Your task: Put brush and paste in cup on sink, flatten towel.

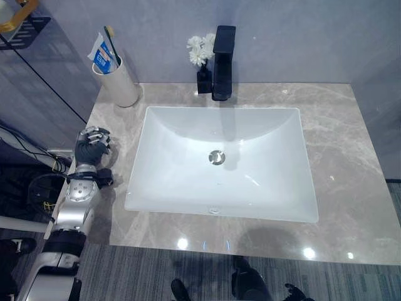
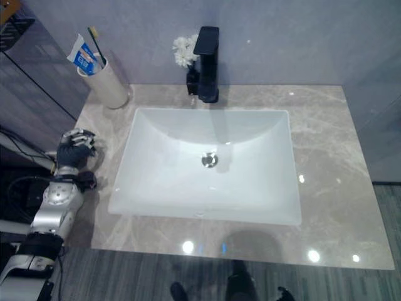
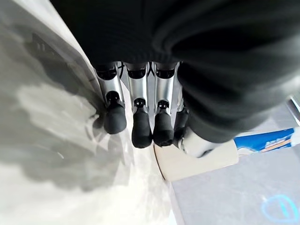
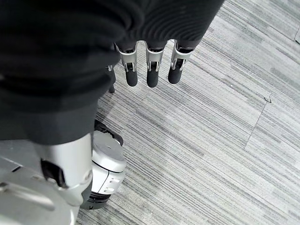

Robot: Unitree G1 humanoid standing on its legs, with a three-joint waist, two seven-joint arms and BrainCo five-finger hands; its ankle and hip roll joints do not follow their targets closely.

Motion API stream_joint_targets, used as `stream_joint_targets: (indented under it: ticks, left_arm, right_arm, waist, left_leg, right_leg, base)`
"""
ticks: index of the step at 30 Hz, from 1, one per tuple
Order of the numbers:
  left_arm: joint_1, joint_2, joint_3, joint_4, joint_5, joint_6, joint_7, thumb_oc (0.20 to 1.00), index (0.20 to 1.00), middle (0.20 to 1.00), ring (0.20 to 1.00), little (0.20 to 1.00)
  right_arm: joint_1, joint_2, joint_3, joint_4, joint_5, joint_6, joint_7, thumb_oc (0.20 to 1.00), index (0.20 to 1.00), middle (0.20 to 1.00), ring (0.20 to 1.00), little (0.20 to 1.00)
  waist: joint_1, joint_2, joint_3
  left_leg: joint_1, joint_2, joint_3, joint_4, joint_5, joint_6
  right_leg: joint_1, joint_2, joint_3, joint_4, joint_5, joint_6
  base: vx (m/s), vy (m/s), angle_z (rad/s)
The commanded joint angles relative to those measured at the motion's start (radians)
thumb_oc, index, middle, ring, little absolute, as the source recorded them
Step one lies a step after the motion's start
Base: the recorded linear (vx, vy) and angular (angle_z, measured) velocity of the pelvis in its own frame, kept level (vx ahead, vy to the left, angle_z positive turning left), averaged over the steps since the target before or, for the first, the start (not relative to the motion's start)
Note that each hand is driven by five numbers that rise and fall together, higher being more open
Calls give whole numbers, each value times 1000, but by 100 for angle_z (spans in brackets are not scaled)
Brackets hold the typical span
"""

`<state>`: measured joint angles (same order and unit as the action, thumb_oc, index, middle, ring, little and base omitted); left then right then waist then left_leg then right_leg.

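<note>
Progress: the cup portion of the task appears complete. The white cylindrical cup [image 1: 117,80] stands upright on the grey marble-patterned countertop [image 1: 338,157], in the upper left of the frame, just off the back left corner of the white rectangular sink basin [image 1: 219,163]. Inside it stand the blue-and-white toothpaste tube [image 1: 101,54] and the dark-handled toothbrush with a yellowish head [image 1: 111,44], both leaning slightly and protruding above the rim. No towel is visible on the counter or elsewhere, so the flattening step cannot be confirmed; judged outstanding.

Hands: the left hand [image 1: 92,145] sits at the left edge of the frame, over the counter's left margin, below the cup and well apart from it. In its wrist view the fingers [image 3: 140,129] are curled closed, holding nothing, with the cup's base beyond them. The right hand [image 4: 150,65] hangs over the grey striped floor [image 4: 225,140], fingers relaxed and empty.

Other fixtures: a black square-bodied faucet [image 1: 223,63] at the back centre of the basin, with a small dark vase of white flowers [image 1: 200,56] just beside it on the left. The round chrome drain [image 1: 217,157] sits mid-basin.
</note>
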<state>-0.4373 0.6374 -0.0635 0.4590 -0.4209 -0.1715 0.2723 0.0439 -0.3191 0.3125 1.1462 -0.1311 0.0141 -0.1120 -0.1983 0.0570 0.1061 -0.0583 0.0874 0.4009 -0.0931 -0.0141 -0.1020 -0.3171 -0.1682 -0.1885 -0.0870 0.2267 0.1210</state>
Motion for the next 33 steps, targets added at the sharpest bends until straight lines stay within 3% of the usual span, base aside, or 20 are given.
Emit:
stream_joint_targets:
  ticks: [1, 9, 17, 33]
  left_arm:
    - [-80, 94, -7, 90, 13, -11, 48, 200, 200, 200, 200, 200]
    - [-294, 110, -57, 229, -102, -31, 113, 200, 200, 200, 200, 200]
    - [-457, 159, -119, 348, -135, -36, 141, 200, 200, 200, 200, 200]
    - [-584, 237, -165, 483, -132, -25, 162, 200, 200, 200, 200, 200]
  right_arm:
    - [-57, 17, 31, -4, 37, -10, -31, 1000, 1000, 1000, 1000, 1000]
    - [-97, 14, 59, 19, 42, -2, -62, 1000, 1000, 1000, 1000, 1000]
    - [-97, 19, 90, 10, 49, -9, -65, 1000, 1000, 1000, 1000, 1000]
    - [-94, 8, 123, -16, 68, -30, -60, 1000, 1000, 1000, 1000, 1000]
  waist:
    - [-18, -27, 45]
    - [-30, -42, 68]
    - [-47, -65, 45]
    - [-61, -106, 15]
  left_leg:
    - [10, -27, -74, 6, 7, 14]
    - [-48, -15, -91, 6, 23, 2]
    - [-88, 6, -102, 6, 34, -17]
    - [-106, 40, -89, 6, 47, -40]
  right_leg:
    - [-30, 10, 5, 48, -24, 59]
    - [-80, 20, 0, 61, -19, 55]
    - [-112, 34, -7, 60, -14, 55]
    - [-121, 64, -7, 32, -8, 52]
  base:
    - [8, -18, -4]
    - [5, -23, -7]
    - [16, -12, 0]
    - [16, -11, -2]
